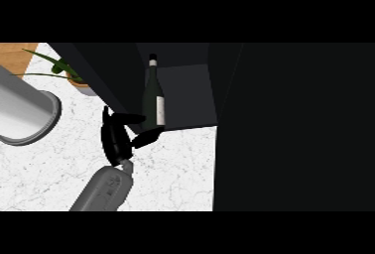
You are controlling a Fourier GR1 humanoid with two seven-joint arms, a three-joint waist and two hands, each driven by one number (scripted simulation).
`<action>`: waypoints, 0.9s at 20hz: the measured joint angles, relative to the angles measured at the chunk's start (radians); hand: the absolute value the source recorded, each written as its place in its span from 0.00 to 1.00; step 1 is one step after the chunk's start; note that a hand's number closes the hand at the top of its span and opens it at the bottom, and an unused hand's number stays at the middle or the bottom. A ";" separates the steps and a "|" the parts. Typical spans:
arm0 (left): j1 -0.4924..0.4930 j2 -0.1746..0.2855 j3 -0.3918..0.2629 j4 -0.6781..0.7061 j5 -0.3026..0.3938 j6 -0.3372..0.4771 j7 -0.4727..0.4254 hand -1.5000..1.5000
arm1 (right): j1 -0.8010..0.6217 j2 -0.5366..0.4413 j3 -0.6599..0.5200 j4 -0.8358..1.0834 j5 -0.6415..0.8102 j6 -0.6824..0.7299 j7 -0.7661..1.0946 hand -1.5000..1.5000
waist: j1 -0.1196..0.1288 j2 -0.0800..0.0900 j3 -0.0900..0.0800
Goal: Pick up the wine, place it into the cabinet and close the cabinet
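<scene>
wine bottle (pixel 154 94) stands upright inside the cabinet (pixel 189 94), so placing looks done. left hand (pixel 115 140) sits just beside its base, fingers spread apart, probably releasing it.

Bare worktop (pixel 176 168) lies open below the cabinet (pixel 190 94) and to either side of the left hand (pixel 116 139). A tall dark panel (pixel 293 129) walls off the whole right side. A bottle (pixel 153 94) fills the left of the cabinet opening, with room to its right. A grey cylinder (pixel 29 114) and a plant (pixel 62 67) crowd the far left corner.
</scene>
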 measured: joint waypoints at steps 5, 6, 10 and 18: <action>-0.001 -0.017 -0.010 -0.021 0.106 0.003 -0.025 0.00 | -0.002 0.000 0.002 -0.002 0.000 -0.006 0.007 0.00 | 0.013 0.003 -0.008; 0.001 -0.021 -0.013 -0.028 0.130 0.001 -0.032 0.00 | -0.006 0.003 0.002 -0.002 0.000 -0.011 0.009 0.00 | 0.017 0.004 -0.009; 0.011 -0.034 -0.026 -0.057 0.216 -0.017 -0.071 0.00 | -0.003 0.005 0.002 -0.003 0.001 -0.016 0.006 0.00 | 0.026 0.004 -0.012; -0.001 -0.067 -0.069 -0.108 0.373 -0.096 -0.157 0.00 | -0.014 0.014 0.005 -0.004 0.007 -0.041 0.016 0.00 | 0.052 0.004 -0.015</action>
